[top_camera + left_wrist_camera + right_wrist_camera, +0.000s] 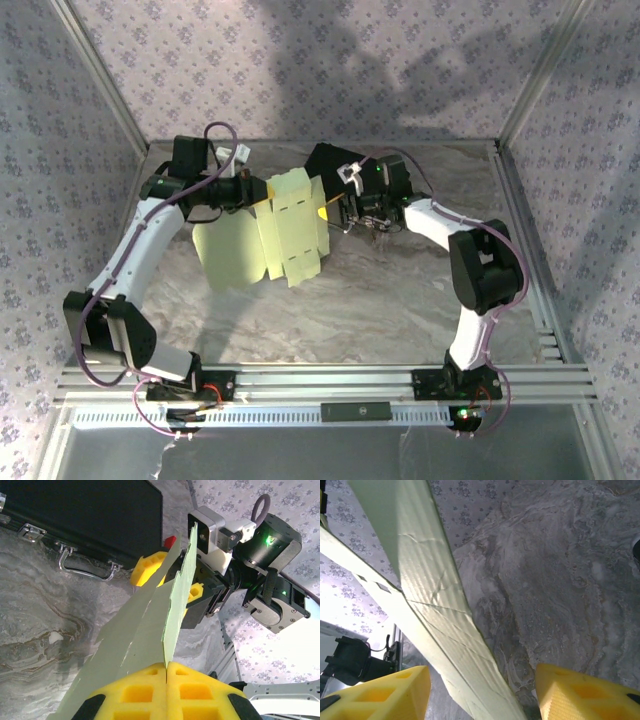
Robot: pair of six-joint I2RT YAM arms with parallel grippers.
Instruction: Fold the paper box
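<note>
left gripper point(166, 667) is clamped on the paper box point(270, 235), a creased pale green sheet held up over the table point(380, 310). right gripper point(482, 680) straddles the sheet's opposite edge, fingers apart, not pinching. black case point(90, 515) sits behind.

1. The left arm point(140, 250) and right arm point(440, 222) each have smooth white links between bulky black joint housings.
2. A purple cable point(84, 362) loops along each arm.
3. The left gripper point(166, 672) and right gripper point(480, 695) have yellow fingers point(135, 692) moulded with square recesses.
4. A green light point(268, 540) glows on a round black housing, beside a white block point(215, 527).
</note>
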